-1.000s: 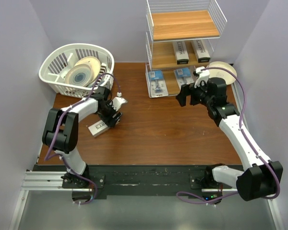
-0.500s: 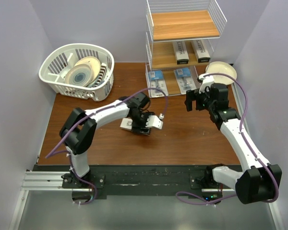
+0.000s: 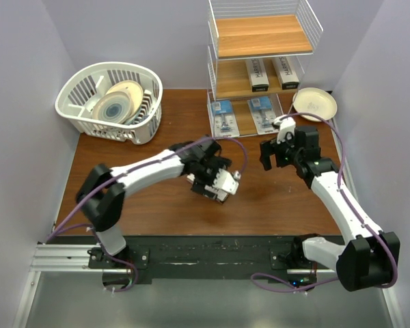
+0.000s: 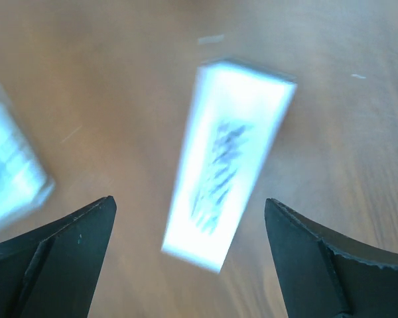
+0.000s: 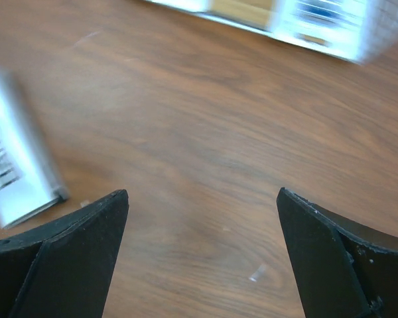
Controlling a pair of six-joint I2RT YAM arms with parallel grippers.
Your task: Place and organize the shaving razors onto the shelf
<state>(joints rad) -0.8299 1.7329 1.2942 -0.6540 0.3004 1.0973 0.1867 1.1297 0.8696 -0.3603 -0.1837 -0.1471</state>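
Quick progress check: I'd call it four down, one to go. On the shelf (image 3: 260,37), the middle tier has one white box (image 3: 257,74) with a second white box (image 3: 285,70) lying beside it. The bottom tier has one blister pack (image 3: 223,117) and the other blister pack (image 3: 263,113) next to it.

The last box (image 4: 229,159) is lying flat on the table (image 3: 191,123), out in front of the shelf and well apart from it. My left gripper (image 4: 190,199) hangs right over it with fingers spread wide either side. As far as I can tell it's not touching, but that view is pretty blurry. My right gripper (image 5: 202,191) is spread too, holding nothing, over bare wood between that box and the shelf.

So I reckon what's left is pinching that box and laying it on the middle tier next to its two mates.
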